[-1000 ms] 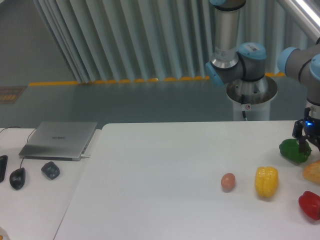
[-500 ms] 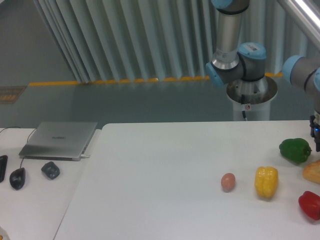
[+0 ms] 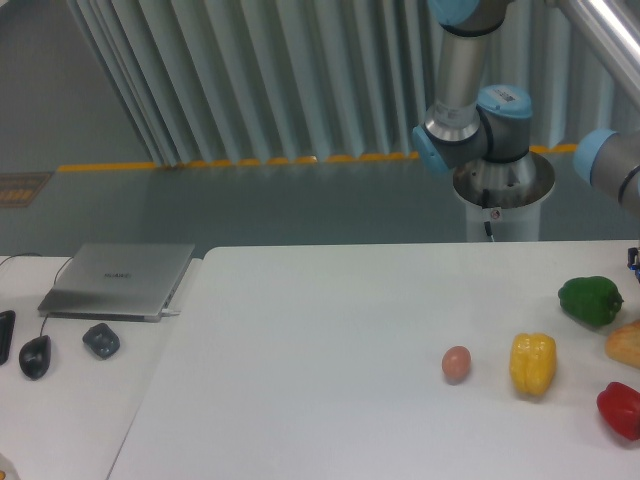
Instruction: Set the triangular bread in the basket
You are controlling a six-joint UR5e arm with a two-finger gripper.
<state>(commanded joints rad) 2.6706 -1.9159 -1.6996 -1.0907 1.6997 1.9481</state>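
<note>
The bread (image 3: 626,345) lies ungrasped on the table, just right of the yellow pepper (image 3: 532,364); no basket is seen. The gripper's state cannot be told.

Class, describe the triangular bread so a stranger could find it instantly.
Look to the white table's far right edge. Between the green pepper and the red pepper lies the triangular bread, partly cut off: golden-orange and toasted-looking, not glossy like the peppers.

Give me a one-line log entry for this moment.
gripper: almost out of frame at right edge, state unclear | triangular bread: on table, right edge, ungrasped | basket: not in view
</note>
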